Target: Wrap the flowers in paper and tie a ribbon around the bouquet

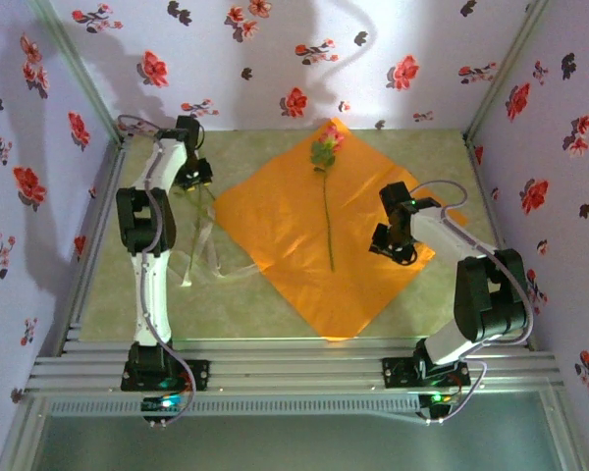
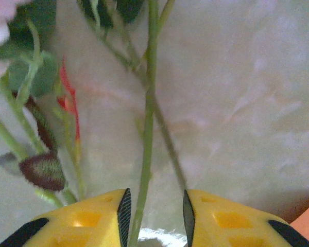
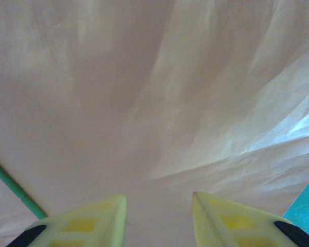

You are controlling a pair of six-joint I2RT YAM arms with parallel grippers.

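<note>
The left arm (image 1: 147, 235) rises from its base, folds at the elbow and reaches to the far left side of the table (image 1: 236, 309). Its left gripper (image 1: 192, 177) points down over the loose flowers (image 2: 147, 128) lying there. Close up, the 2 yellow plastic fingers (image 2: 92, 221) with ribbed black pads stand partly apart. 1 thin green stem runs through the gap near the left pad, and the gap is wider than the stem, so nothing looks pinched. Beside that stem are dark green leaves and a dull maroon bud (image 2: 41, 172).

The right arm (image 1: 486, 294) bends sharply at the right edge and stretches inward. The right gripper (image 1: 393, 247) hangs low over the right corner of the paper (image 1: 275, 221), its pale fingers (image 3: 87, 224) parted with nothing between them.

The paper is a thin, bright orange sheet, lightly creased and glossy. It lies flat as a diamond in the middle of the mottled green tabletop.

1 rose (image 1: 326, 147) lies on the paper, pink bloom at the far corner, with its long wiry stem running straight toward the arms.

The ribbon (image 1: 216, 257), pale and floppy, trails in loose loops on the table just left of the paper, near the left arm.
</note>
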